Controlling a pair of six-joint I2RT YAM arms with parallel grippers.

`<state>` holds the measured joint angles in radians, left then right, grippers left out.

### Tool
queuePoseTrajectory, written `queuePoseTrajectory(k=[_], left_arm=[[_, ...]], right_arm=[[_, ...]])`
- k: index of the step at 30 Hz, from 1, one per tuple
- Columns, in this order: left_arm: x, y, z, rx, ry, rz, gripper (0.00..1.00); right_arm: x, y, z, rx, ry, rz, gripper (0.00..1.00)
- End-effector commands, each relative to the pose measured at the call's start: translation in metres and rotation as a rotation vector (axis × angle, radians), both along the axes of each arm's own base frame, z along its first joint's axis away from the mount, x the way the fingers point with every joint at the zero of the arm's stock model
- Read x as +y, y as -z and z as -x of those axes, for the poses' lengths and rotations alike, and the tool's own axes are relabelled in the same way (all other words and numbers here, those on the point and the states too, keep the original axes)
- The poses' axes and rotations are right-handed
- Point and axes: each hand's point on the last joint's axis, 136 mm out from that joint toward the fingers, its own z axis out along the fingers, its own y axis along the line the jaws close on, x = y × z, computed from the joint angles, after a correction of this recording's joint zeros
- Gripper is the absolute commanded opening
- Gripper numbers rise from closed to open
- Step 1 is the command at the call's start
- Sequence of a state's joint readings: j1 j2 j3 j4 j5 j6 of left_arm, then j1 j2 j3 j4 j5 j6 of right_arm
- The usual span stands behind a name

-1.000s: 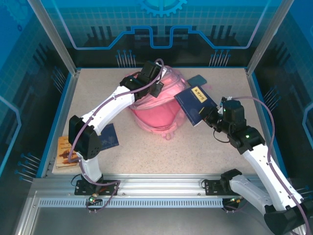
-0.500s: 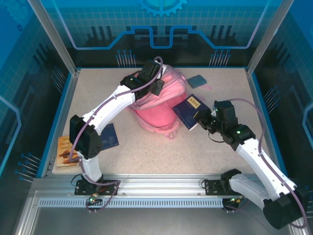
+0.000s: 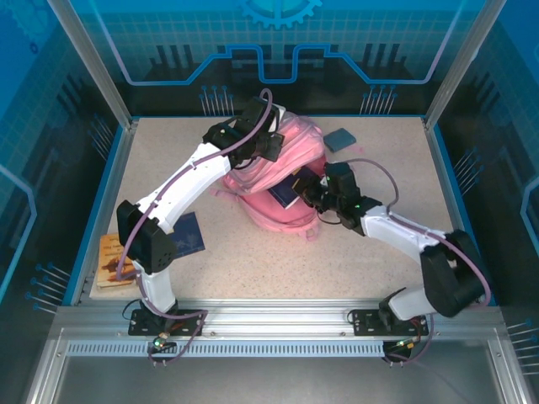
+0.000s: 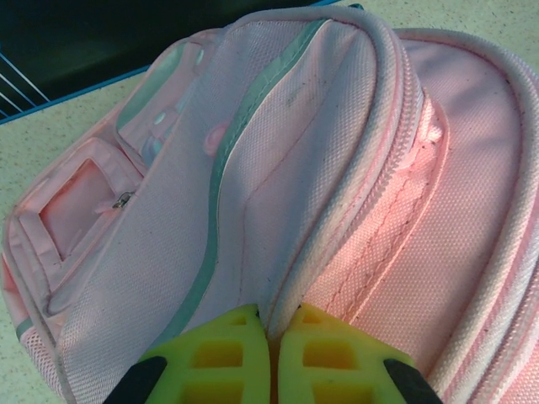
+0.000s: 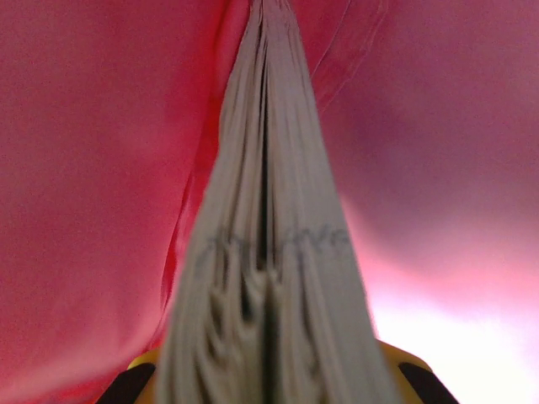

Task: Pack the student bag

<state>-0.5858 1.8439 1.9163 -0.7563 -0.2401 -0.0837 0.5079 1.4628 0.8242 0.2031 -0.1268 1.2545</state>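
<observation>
- Roughly mid-table, the student bag (image 3: 274,217) is seen lying on the speckled table (image 3: 253,269), well apart from the arm bases, its mouth turned towards the right arm.
- A fold of the bag (image 4: 337,168) beside the zip seam is pinched between the yellow pads (image 4: 219,353) of the left gripper (image 4: 269,341), which are pressed together on the cloth. From above, the left gripper (image 3: 268,150) is placed at the bag's far side.
- A dark blue book (image 3: 286,189) is clamped in the right gripper (image 3: 313,194). Its page edges (image 5: 269,252) are shown head-on with pink lining on both sides, so the book is judged to be partly inside.
- The bag is judged to be soft, limp and light. Its woven cloth can be expected to sag wherever it is not held up, and no fragility is suggested.
- The weave looks coarse, so slipping from the pads is thought unlikely.
- The corded zip seam is judged the best place to take hold, being the thickest and stiffest line. Flat panels would probably bunch.
- Being light, the bag could be shoved along the table by the incoming book unless it is braced by the pinch.
</observation>
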Motion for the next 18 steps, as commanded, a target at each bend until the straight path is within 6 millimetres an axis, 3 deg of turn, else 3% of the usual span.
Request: queuePoseTrajectory(k=[1, 7, 18], left_arm=[[-0.006, -0.081, 0.006, -0.152, -0.003, 0.172, 0.00], [-0.006, -0.084, 0.008, -0.153, -0.007, 0.184, 0.00], [-0.011, -0.076, 0.008, -0.118, -0.005, 0.211, 0.00]], right_arm=[[0.020, -0.047, -0.037, -0.155, 0.063, -0.103, 0.02], [0.027, -0.005, -0.069, -0.108, 0.149, -0.081, 0.03], [0.062, 0.027, -0.111, -0.156, 0.124, -0.170, 0.11]])
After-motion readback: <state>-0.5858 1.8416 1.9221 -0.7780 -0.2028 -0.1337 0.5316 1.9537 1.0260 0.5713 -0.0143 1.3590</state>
